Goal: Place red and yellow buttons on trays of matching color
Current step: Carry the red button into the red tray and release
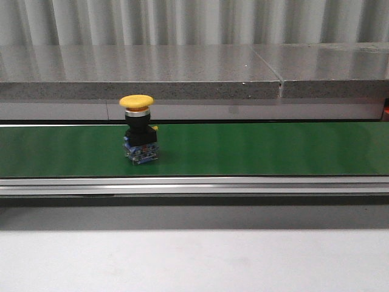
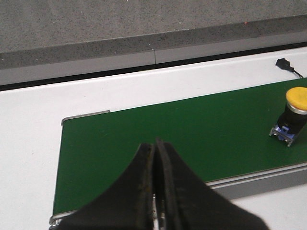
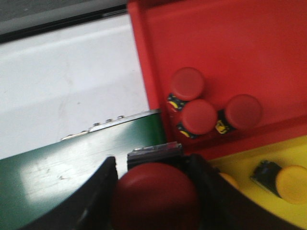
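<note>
A yellow button (image 1: 137,128) with a black body stands upright on the green belt (image 1: 255,149); it also shows in the left wrist view (image 2: 293,114). My left gripper (image 2: 156,143) is shut and empty over the belt's end, well apart from that button. My right gripper (image 3: 156,167) is shut on a red button (image 3: 156,197), held by the edge of the red tray (image 3: 230,43), which holds three red buttons (image 3: 199,115). The yellow tray (image 3: 249,170) beside it holds a yellow button (image 3: 284,183). Neither gripper shows in the front view.
A grey stone ledge (image 1: 182,73) runs behind the belt and a metal rail (image 1: 194,185) along its front. White table surface (image 2: 29,143) surrounds the belt's end. A black plug and cable (image 2: 286,65) lie on the table beyond the belt.
</note>
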